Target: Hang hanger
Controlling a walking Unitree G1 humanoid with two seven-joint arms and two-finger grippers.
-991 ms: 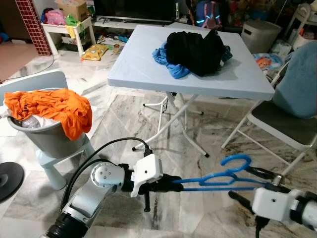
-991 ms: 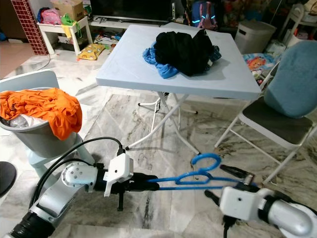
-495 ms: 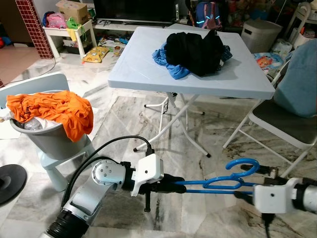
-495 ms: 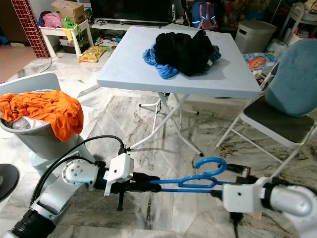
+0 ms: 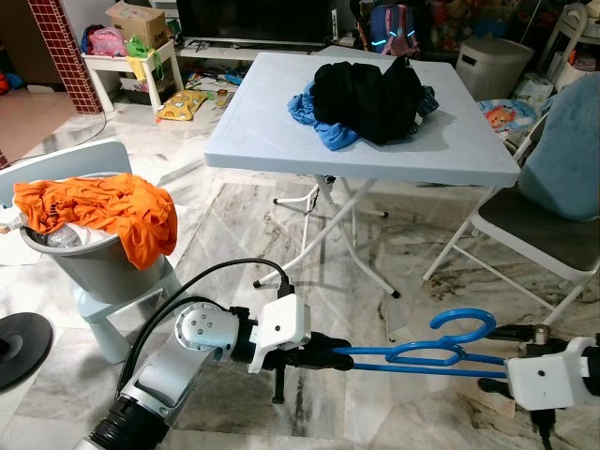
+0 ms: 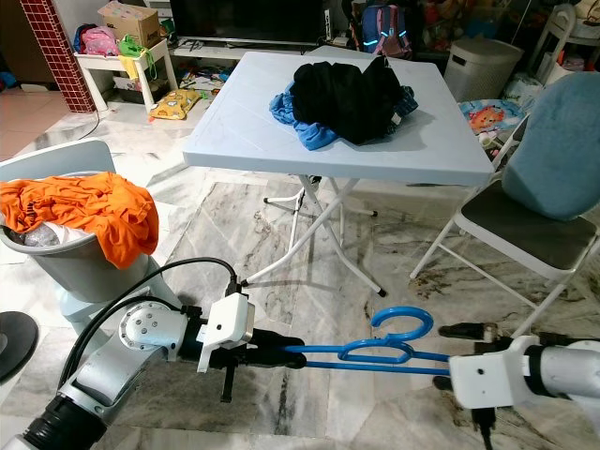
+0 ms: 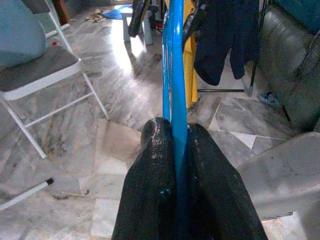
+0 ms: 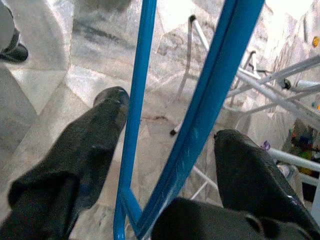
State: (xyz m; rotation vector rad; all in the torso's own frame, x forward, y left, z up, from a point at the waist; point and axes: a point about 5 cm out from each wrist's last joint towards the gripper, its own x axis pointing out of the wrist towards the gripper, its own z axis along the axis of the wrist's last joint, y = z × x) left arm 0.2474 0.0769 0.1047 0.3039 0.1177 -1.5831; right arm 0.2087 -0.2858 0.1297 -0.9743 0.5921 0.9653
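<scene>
1. The left gripper (image 7: 172,150) is seen with its jaws pressed tight on one end of the blue plastic hanger (image 5: 422,354), which is held roughly level above the marble floor (image 5: 309,234).
2. The right gripper (image 8: 165,145) is seen with its jaws spread wide on either side of the hanger's two bars; neither finger (image 8: 95,150) is seen to press on the plastic.
3. Compared with a second ago, the right arm has been drawn outward toward the robot's right, and the hanger has been brought flatter, its hook (image 5: 464,323) now raised near the right gripper.
4. It is judged that the hanger is carried by the left gripper alone, so a hand-over or a re-grip at the far end appears to be under way.
5. Farther off, a light blue folding worktop (image 5: 281,141) with dark and blue clothes (image 5: 370,94), a folding chair (image 5: 534,234) and a grey basket (image 5: 103,262) draped in orange cloth are seen; no hanging rail is made out in the head views.
</scene>
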